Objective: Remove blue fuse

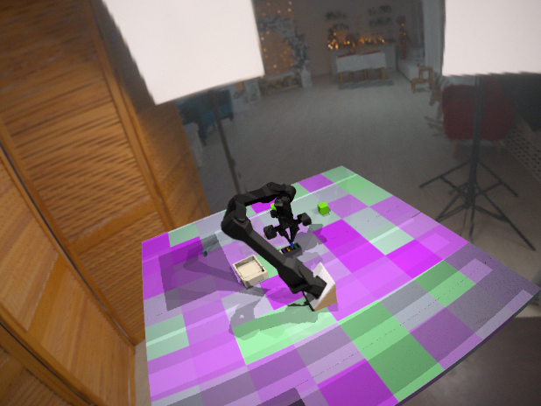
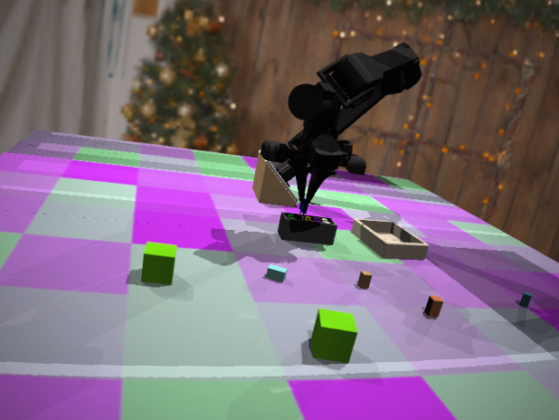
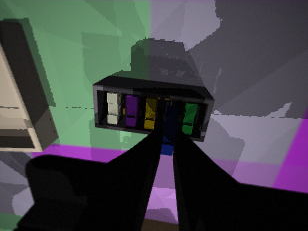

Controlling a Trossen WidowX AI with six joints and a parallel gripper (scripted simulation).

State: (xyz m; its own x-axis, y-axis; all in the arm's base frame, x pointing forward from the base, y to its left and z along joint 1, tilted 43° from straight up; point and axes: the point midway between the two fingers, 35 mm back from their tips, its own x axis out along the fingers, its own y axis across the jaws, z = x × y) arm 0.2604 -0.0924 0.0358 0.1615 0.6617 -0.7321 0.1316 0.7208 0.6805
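Although the room behind is blurred, the exterior view shows a plank wall strung with small lights and a decorated Christmas tree (image 2: 181, 86), and the top view shows a wooden folding screen (image 1: 66, 175), two white softbox panels on stands and a grey floor. The table (image 1: 394, 306) is covered in a patchwork of magenta, green and grey squares, crossed by shadows of the arm.

The black arm (image 1: 263, 245) rises from beside a tan wedge-shaped block (image 2: 270, 186) and bends over so the end effector (image 3: 168, 141) points down. Its two fingers are drawn nearly together and pinch the blue fuse (image 3: 170, 130), which sits between the tips, just above its slot in the block; whether its lower end has left the slot cannot be told.

Directly under the end effector stands the black fuse block (image 3: 152, 84), holding a white fuse (image 3: 113, 108), a purple fuse (image 3: 131, 111), a yellow fuse (image 3: 150, 113) and a green fuse (image 3: 189, 117) in a row. The blue one's place lies between yellow and green.

The beige tray (image 2: 390, 237) lies near the end effector, just beside the block in the exterior view. Farther toward that camera sit two green cubes (image 2: 158, 262) (image 2: 334, 335), a cyan block (image 2: 276, 272), two brown blocks (image 2: 364, 279) (image 2: 433, 306) and a small teal block (image 2: 525, 299).
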